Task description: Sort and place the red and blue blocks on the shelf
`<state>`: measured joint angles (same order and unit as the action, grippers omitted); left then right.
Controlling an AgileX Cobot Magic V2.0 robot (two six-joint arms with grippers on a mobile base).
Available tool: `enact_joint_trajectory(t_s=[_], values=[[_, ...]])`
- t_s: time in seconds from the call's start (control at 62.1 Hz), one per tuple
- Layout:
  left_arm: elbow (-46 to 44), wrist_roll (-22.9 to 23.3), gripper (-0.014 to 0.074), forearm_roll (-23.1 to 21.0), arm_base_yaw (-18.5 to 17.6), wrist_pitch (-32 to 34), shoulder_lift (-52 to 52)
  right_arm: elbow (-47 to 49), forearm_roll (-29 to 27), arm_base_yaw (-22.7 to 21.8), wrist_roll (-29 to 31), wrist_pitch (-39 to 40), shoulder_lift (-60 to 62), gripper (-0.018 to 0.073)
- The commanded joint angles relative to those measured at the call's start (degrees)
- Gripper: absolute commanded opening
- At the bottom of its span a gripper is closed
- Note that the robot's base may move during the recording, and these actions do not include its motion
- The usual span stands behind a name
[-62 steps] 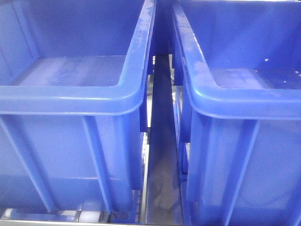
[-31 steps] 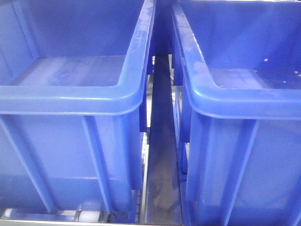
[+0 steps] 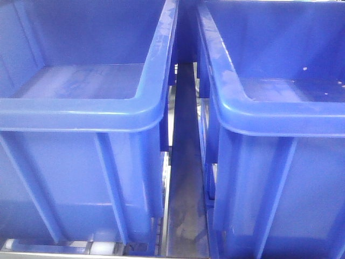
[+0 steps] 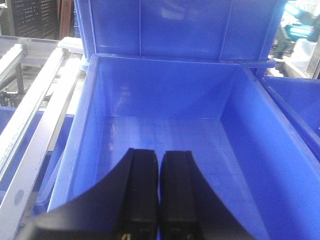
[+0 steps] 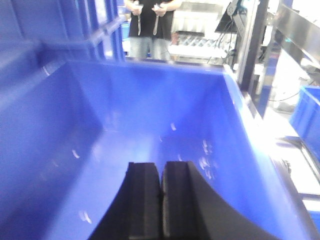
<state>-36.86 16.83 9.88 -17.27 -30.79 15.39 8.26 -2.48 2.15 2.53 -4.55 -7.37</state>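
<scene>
Both jaws closed, apparently holding nothing.

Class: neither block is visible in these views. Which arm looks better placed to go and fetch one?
Neither clearly. The left gripper and the right gripper are both shut, empty, each above an empty blue bin.

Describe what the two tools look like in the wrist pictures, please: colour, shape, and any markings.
The left tool has two matte black fingers with flat inner faces and outer edges that flare out in a curve toward the base. Small yellowish marks show near its bottom edge. The right tool has the same black, curved form, with no markings visible. No cables show.
</scene>
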Motion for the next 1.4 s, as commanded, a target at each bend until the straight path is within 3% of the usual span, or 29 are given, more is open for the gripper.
enact_joint_trajectory(t_s=[0.0,0.161,0.403,1.385], values=[[-1.79,0.55,0.0125,0.39,-0.44,5.02,0.53,-2.16,0.67,-0.26,0.44,6.23,0.72,0.0056],[-1.79,0.55,0.0125,0.39,-0.44,5.02,0.53,-9.05,0.54,-0.26,0.44,11.33,5.10,0.0056],[-1.71,0.55,0.0125,0.39,-0.44,5.02,0.53,-8.76,0.69,-0.46,0.44,7.81,9.09,0.0056],[-1.58,0.55,0.0125,0.39,-0.44,5.02,0.53,-8.76,-1.85,-0.46,-1.97,13.66,9.08,0.0056]])
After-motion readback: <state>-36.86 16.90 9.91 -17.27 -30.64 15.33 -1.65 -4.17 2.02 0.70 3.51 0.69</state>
